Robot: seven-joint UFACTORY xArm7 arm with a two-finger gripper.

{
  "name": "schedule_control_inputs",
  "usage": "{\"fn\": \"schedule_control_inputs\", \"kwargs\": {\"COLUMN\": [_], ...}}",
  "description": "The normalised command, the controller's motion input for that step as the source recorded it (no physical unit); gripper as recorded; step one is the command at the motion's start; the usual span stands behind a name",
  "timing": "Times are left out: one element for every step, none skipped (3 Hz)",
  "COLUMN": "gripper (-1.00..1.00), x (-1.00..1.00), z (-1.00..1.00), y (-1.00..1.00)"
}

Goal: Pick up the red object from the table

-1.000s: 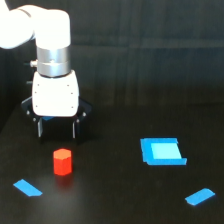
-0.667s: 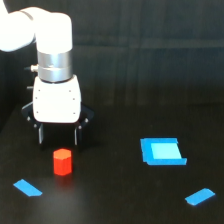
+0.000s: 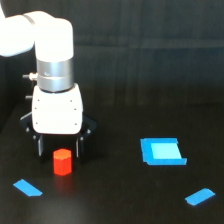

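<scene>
The red object (image 3: 62, 162), a small bright red-orange faceted block, stands upright on the black table (image 3: 115, 200) at the exterior view's lower left. My gripper (image 3: 59, 147) hangs straight down over it from the white arm, open, with one dark finger on each side of the block's top and a little behind it. The fingers (image 3: 39, 145) look apart from the block; whether they touch the table I cannot tell.
A blue rectangular patch (image 3: 161, 151) lies to the exterior view's right of the block. One blue tape strip (image 3: 27, 187) is at the lower left, another (image 3: 199, 196) at the lower right.
The arm has come forward and down toward the block, so the open fingers now straddle its top. The block and blue pieces have not moved.
</scene>
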Motion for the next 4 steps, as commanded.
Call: {"fn": "schedule_control_inputs", "kwargs": {"gripper": [0.04,-0.66,-0.87,-0.82], "x": [0.06,0.01,-0.12,-0.03], "z": [0.03,-0.24,-0.15,-0.15], "y": [-0.37,0.09,0.19,-0.01]}}
